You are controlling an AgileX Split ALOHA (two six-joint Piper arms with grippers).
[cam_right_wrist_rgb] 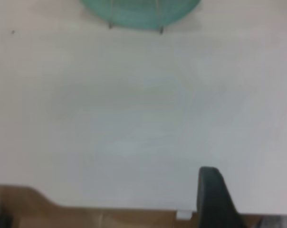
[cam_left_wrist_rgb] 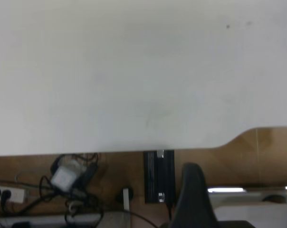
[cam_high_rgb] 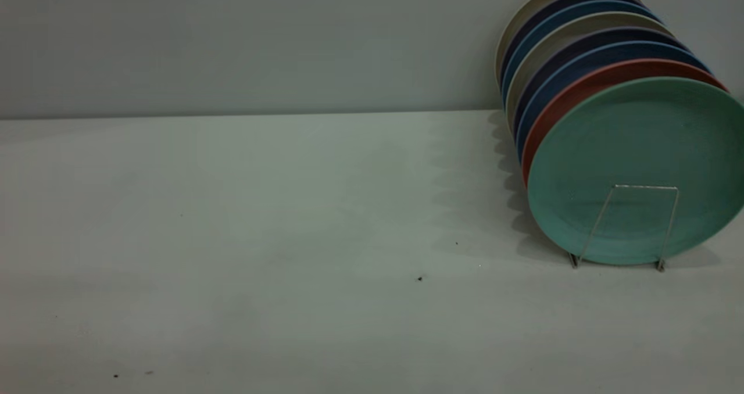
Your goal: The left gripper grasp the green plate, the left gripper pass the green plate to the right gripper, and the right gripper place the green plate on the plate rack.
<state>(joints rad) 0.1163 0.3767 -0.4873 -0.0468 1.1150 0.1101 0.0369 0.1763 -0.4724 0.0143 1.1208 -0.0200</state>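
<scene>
Nearest me, the round teal-green plastic plate (cam_high_rgb: 639,144) stands upright in the thin silver wire rack (cam_high_rgb: 630,222) on the white desk (cam_high_rgb: 261,237). My left claw stands almost fully open, my right one partly open.

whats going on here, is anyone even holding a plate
No. The green plate stands upright at the front of the plate rack, ahead of a salmon plate and blue ones. Neither arm shows in the exterior view. Only one finger of the left pincer and the right pincer shows, back near the table edge.
</scene>
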